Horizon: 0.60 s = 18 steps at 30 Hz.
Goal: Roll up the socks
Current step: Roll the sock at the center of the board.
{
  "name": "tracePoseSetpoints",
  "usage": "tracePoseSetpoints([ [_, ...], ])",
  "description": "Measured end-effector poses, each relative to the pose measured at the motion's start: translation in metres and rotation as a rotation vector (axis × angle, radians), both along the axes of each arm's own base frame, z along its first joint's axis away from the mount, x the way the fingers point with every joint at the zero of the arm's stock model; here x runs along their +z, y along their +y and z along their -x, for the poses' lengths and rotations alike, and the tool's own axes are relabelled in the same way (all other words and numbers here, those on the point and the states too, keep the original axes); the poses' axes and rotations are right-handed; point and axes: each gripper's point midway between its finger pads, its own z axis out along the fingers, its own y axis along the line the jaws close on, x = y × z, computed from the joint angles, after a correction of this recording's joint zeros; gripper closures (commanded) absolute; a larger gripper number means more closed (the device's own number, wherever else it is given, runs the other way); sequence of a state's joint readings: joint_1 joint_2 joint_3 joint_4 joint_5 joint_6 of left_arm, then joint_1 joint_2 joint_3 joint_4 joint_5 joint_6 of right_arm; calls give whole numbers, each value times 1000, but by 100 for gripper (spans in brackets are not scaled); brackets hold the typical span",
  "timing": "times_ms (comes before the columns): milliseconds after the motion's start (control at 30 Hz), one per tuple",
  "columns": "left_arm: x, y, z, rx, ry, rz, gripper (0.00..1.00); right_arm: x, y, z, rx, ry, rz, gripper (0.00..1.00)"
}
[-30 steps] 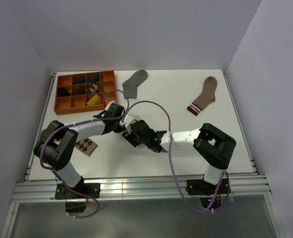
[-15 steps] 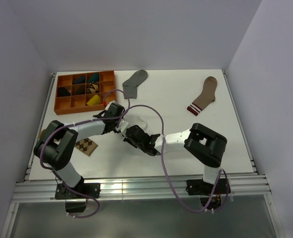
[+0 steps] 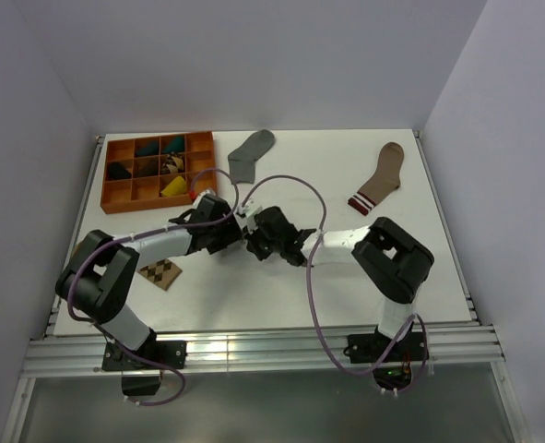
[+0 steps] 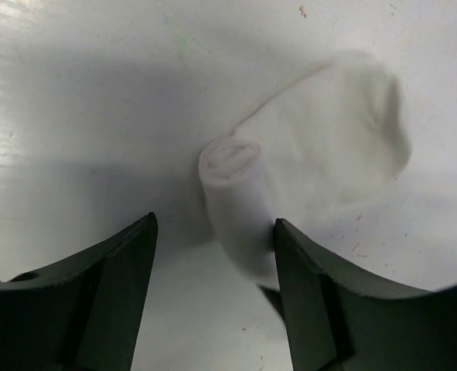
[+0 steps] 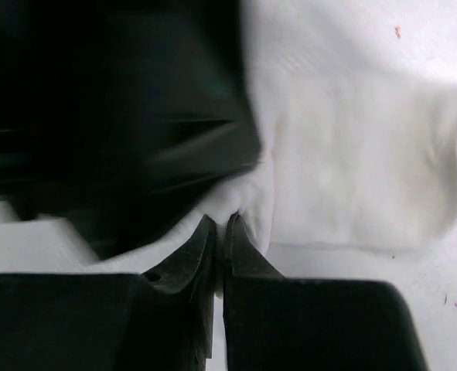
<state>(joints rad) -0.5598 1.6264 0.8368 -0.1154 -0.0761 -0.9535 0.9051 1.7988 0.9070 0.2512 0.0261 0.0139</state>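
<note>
A white sock [image 4: 344,147] lies on the table, its near end wound into a small roll [image 4: 234,193]. My left gripper [image 4: 214,222] is open around the roll's lower end, and the roll touches the right finger [image 4: 309,286]. My right gripper [image 5: 226,220] is shut on a pinched fold at the white sock's [image 5: 359,154] edge, right beside the blurred dark left gripper [image 5: 120,116]. From above, both grippers meet mid-table, left [image 3: 236,231] and right [image 3: 258,235]. A grey sock [image 3: 252,152] lies flat at the back.
An orange compartment tray [image 3: 117,192] holding small items stands at the back left. A brown sock with a striped cuff [image 3: 381,177] lies at the back right. A diamond-patterned sock [image 3: 159,272] lies under the left arm. Purple cables loop over both arms.
The left gripper has opened around the roll. The right gripper has closed on the sock's edge, and it moved away from the near edge, up against the left gripper.
</note>
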Motion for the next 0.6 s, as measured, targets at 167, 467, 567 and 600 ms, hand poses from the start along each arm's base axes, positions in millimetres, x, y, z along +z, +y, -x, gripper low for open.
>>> tracePoseSetpoints([
  [167, 5, 4, 5, 21, -23, 21, 28, 1, -13, -10, 3, 193, -150, 100],
  [467, 10, 14, 13, 66, -61, 47, 28, 0, -15, -11, 78, 511, -367, 100],
  [567, 9, 15, 13, 78, -82, 62, 28, 2, -14, -10, 94, 569, -387, 100],
  [600, 9, 15, 12, 80, -89, 70, 29, 3, -13, -9, 104, 594, -392, 100],
])
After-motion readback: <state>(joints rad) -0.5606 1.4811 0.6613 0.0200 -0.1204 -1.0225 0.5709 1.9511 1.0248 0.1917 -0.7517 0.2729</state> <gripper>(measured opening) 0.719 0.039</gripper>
